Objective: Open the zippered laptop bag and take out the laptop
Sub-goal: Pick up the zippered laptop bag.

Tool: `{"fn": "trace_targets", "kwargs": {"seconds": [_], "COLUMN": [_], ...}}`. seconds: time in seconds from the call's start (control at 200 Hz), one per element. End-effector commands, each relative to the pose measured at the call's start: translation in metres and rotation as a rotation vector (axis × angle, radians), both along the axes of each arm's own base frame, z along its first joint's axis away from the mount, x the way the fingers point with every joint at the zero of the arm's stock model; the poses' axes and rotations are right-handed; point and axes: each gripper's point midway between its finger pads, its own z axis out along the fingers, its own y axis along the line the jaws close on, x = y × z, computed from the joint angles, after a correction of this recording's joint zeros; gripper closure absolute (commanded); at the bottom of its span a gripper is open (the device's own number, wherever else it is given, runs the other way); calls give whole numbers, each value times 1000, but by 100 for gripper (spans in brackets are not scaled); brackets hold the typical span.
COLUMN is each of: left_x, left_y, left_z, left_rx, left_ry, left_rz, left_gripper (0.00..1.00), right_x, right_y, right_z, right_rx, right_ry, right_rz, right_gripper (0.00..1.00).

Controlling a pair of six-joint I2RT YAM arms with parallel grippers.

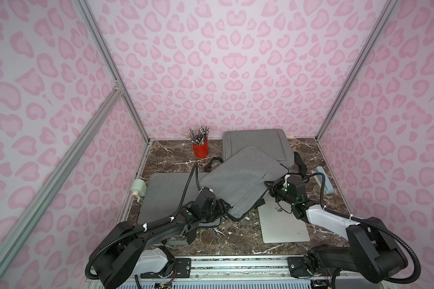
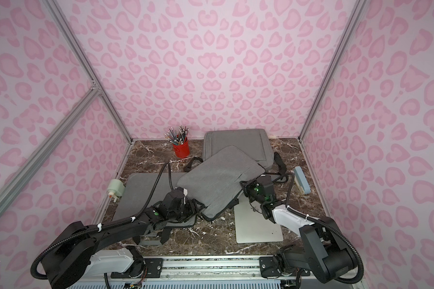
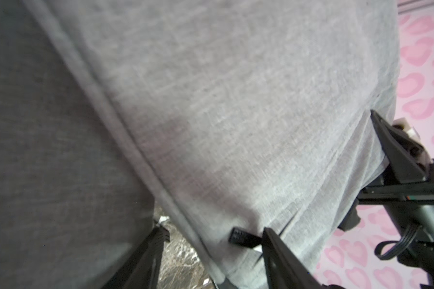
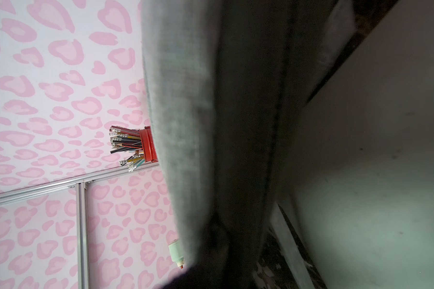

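Observation:
The grey laptop bag [image 1: 241, 180] [image 2: 218, 180] lies askew in mid-table, its right side lifted. My right gripper [image 1: 268, 186] [image 2: 243, 186] is shut on that raised right edge; in the right wrist view the bag's fabric [image 4: 186, 125] fills the middle and hides the fingers. My left gripper [image 1: 223, 209] [image 3: 213, 235] stands open at the bag's near left corner, and that corner [image 3: 236, 100] reaches between the fingers without being pinched. The silver laptop [image 1: 283, 225] [image 2: 258, 225] [image 4: 373, 175] lies flat on the marble at front right, its far end under the lifted edge.
A second grey bag [image 1: 257, 143] with black straps [image 1: 300, 165] lies at the back. A flat grey sleeve [image 1: 171, 195] lies at the left under my left arm. A red cup of pencils [image 1: 200, 147], a pale green object [image 1: 138, 189] and a blue-white object [image 1: 323, 182] stand near the walls.

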Motion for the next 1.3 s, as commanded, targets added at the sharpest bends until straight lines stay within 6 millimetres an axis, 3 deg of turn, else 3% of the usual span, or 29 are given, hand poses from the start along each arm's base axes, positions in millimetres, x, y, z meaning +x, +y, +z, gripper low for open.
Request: {"fn": "trace_targets", "kwargs": {"seconds": [0.0,0.135,0.311,0.491,0.616,0.752,0.972,1.107,1.298], "left_x": [14,21,24,30,36,51,88,111,140], "left_y": [-10,-21,-24,-20,-23,-29,-42,-54,-71], "left_z": [11,16,23,54,73,89,116,117,96], "left_rx": [-118,-166,-187,-115,-92,-60,-29,-35,-74], "left_ry": [-33,-46,-54,-120,-157,-193,-259,-263,-217], "left_rz": [42,23,20,-28,-89,-173,-289,-346,-384], "left_gripper": [36,42,69,86,95,98,98,98,99], "right_x": [5,4,3,4,8,15,11,9,10], "right_y": [9,10,7,7,9,6,-2,-5,-5], "right_z": [20,19,16,20,40,68,85,76,49], "right_rx": [66,71,72,80,87,50,35,9,-94], "right_ry": [-69,-64,-58,-71,-146,-245,-336,-343,-307], "right_rz": [26,30,24,26,31,31,4,-5,19], "right_gripper": [100,100,100,100,100,100,100,100,99]}}
